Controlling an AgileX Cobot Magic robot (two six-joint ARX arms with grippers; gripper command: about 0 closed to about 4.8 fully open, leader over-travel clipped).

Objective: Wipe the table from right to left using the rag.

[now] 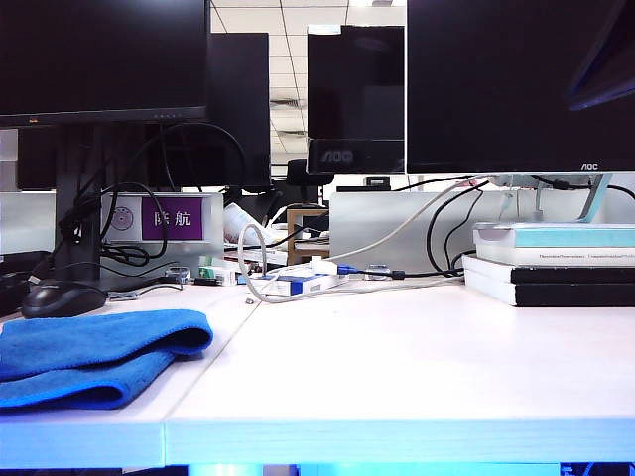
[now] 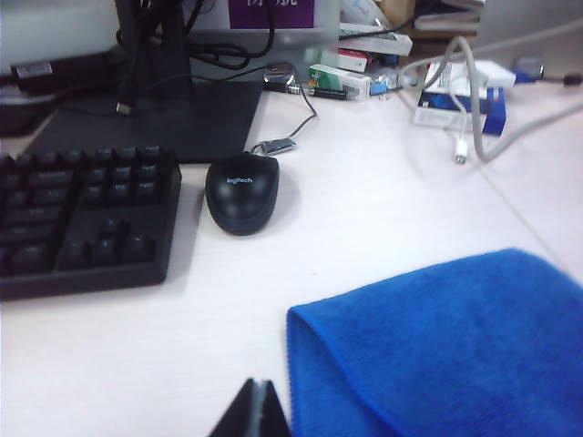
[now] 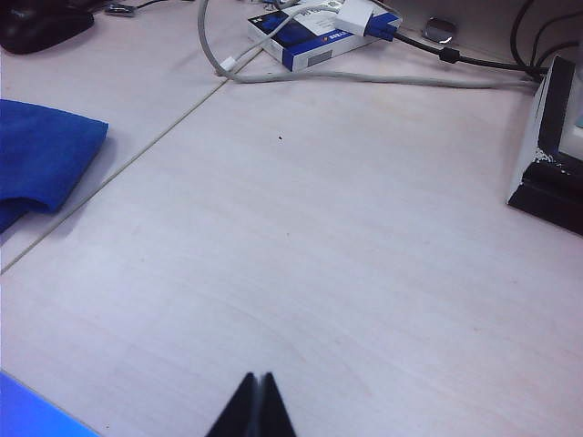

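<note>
Exterior view: rag lies lower left on table; left gripper and right gripper, each shut, hold nothing.

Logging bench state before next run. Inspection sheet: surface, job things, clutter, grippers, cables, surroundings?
Surface: white table, two panels, seam left of centre; no spills seen.
Job's things: blue rag folded on the left panel, near the front edge.
Clutter: mouse, keyboard, small blue box, stacked books at right.
Grippers: left gripper shut, beside the rag, not holding it; right gripper shut over bare table.
Cables: grey cable loops across the back.
Surroundings: dark monitors behind.
</note>
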